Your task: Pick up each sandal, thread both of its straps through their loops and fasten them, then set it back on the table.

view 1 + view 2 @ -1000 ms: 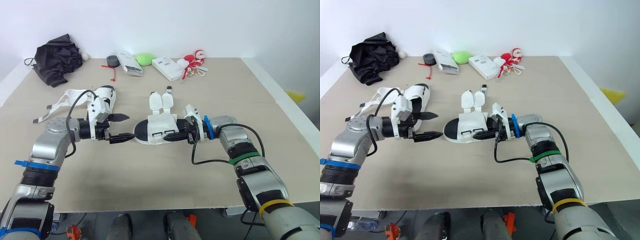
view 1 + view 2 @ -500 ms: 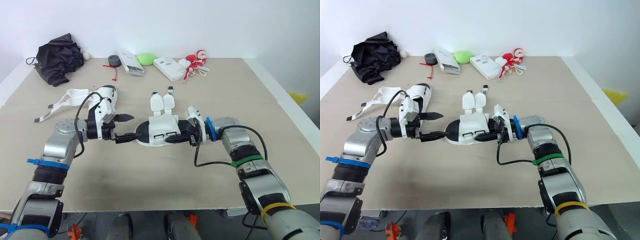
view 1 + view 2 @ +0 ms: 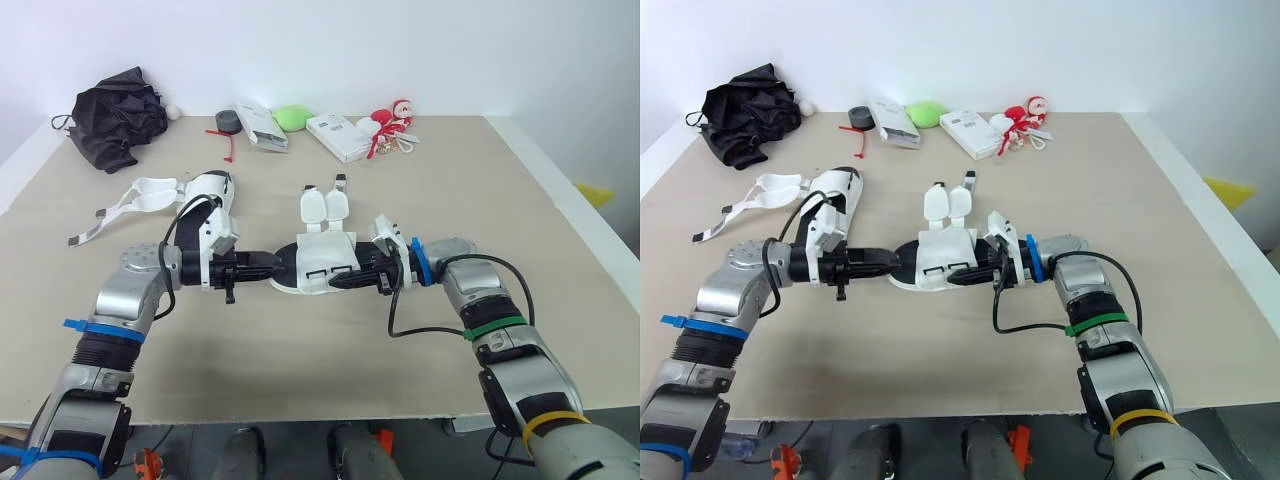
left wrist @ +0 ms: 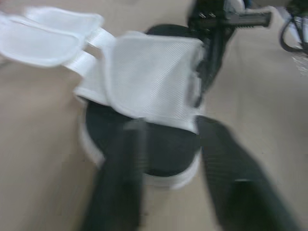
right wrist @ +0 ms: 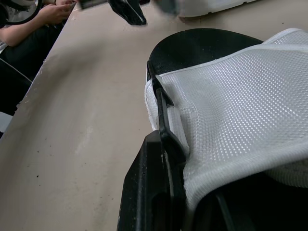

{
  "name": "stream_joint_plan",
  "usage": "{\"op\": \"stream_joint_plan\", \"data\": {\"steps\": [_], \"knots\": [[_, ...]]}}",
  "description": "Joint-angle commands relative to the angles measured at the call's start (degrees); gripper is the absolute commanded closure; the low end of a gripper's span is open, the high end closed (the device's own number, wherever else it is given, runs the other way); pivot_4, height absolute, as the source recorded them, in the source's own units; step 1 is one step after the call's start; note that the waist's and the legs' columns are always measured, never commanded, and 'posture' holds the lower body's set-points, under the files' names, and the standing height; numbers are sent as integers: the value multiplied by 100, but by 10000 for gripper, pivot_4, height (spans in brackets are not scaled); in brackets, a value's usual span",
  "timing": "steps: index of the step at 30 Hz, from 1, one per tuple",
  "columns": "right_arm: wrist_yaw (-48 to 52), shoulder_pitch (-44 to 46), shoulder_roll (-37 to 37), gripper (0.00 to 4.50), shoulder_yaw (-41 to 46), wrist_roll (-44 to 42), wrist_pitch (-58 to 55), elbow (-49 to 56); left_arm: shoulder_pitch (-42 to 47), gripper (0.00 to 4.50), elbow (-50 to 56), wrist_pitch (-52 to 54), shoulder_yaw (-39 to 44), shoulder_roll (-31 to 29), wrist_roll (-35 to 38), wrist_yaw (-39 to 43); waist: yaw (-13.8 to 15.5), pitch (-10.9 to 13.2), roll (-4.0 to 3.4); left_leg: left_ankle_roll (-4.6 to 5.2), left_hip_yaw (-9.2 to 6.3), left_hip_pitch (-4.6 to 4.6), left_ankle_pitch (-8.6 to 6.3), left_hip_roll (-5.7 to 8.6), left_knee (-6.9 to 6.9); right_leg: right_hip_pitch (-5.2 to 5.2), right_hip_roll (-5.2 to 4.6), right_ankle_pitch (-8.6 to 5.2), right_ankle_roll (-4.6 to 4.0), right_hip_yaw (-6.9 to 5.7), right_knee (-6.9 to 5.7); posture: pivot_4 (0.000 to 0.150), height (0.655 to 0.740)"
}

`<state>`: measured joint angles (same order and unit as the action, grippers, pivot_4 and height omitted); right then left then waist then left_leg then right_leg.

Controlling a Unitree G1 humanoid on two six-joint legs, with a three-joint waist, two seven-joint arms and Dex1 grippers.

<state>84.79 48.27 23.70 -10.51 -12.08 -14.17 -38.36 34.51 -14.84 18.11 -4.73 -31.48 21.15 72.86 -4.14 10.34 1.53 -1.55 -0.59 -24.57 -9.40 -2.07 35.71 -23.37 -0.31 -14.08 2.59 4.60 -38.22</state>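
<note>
I'm picking up the mid-table sandal (image 3: 325, 258) — right gripper (image 3: 341, 278) clenched on its upper (image 5: 231, 86), left gripper (image 3: 268, 265) partly open at the toe. Next I'd close left and lift.

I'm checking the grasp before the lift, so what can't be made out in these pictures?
Whether the left gripper touches the sandal: the left wrist view is blurred.
Print on the white box: too small in the eye views.
The person: cut off by the right wrist view's edge.
</note>
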Motion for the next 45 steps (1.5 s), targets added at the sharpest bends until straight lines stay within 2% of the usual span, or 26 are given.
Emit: {"op": "stream_joint_plan", "data": {"steps": [1, 6, 9, 19, 25, 30, 37, 45], "knots": [[39, -1, 1, 45000, 106, -91, -43, 98, 303, 44168, -293, -322, -81, 112, -147, 84, 1, 0, 0, 0, 0, 0, 0, 0, 0, 0, 0, 0, 0, 0, 0, 1500, 7400], [131, -49, 29, 45000, 78, -136, -133, 210, 732, 44168, -1065, -903, -492, 262, -837, -34, 3, 0, 1, 0, -1, -1, 0, 2, 6, 1, 0, 1, 2, -1, -1, 1500, 7400], [132, -75, 35, 45000, 86, -166, -194, 309, 848, 44168, -1301, -1050, -659, 290, -1015, 121, 2, 0, 1, 0, 0, -1, 0, 2, 4, 1, 0, 1, 1, 1, -1, 1500, 7400], [35, -256, 95, 45000, 159, -228, -349, 544, 867, 44168, -1882, -1705, -844, 333, -1610, -245, 5, -1, 1, 1, -3, -3, -1, 5, 4, 2, -2, 0, 0, -1, -1, 1500, 7400], [-3, -389, 124, 45000, 196, -315, -516, 764, 894, 44168, -1967, -1636, -637, 393, -1441, -457, 6, -2, 3, 1, -5, 0, -1, 5, 7, 6, -2, -1, 3, -1, -2, 1500, 7400], [-72, -640, 181, 45000, 316, -537, -804, 1307, 624, 44168, -1594, -1463, -710, 496, -1349, -382, 34, -2, 2, 1, -8, -2, -1, 5, 8, 6, -2, -2, 4, -4, -2, 1500, 7400], [-198, -739, 223, 45000, 338, -486, -873, 1389, 375, 44168, -1324, -1383, -818, 447, -1399, -266, 105, -4, 3, 0, -9, 0, -2, 8, 8, 7, -5, -4, 8, -5, -2, 1500, 7400], [-268, -735, 198, 45000, 347, -462, -865, 1354, 339, 44168, -1518, -1475, -922, 591, -1523, -415, 111, -4, 3, 1, -9, 3, -1, 5, 8, 9, -2, -3, 6, -5, -3, 1500, 7400]]}}
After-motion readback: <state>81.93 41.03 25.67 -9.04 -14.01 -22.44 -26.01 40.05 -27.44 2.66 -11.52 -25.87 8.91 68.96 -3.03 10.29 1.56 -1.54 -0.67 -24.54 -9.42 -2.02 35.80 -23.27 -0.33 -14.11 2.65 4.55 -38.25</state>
